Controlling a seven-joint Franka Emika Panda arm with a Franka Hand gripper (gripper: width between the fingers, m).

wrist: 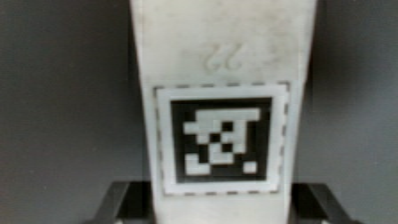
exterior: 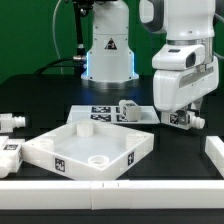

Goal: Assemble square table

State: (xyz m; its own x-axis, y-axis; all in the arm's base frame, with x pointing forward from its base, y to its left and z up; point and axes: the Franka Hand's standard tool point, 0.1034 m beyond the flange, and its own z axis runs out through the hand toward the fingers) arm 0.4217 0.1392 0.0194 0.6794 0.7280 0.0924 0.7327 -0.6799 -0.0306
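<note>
The robot arm [exterior: 180, 60] is the biggest thing here, and it hangs down over the exterior view's right side of the black table [exterior: 170, 165]. The square table top [exterior: 40, 150] is next in size. It is a white tray with a raised rim, and it lies flat near the front, a bit toward the exterior view's left, well apart from the arm. It has round sockets [exterior: 97, 159] inside and a black-and-white tag on its front wall. A long white bar [exterior: 100, 193] runs along the front edge of the table. The marker board [exterior: 100, 114] lies flat behind the tray, in front of the robot's base. One loose leg [exterior: 128, 109] lies at the end of that board on the exterior view's right. Two more legs lie far out on the exterior view's left, the back leg [exterior: 10, 120] and the front leg [exterior: 8, 155]. The gripper [exterior: 183, 120] [wrist: 217, 205] is down low, just beside the loose leg. It is squeezed closed on the held leg [exterior: 179, 118] [wrist: 217, 60]. In the wrist view, the dark fingers [wrist: 128, 200] press on both sides of this white leg, and its tag faces the camera. The pictures do not show whether this leg touches the table.
</note>
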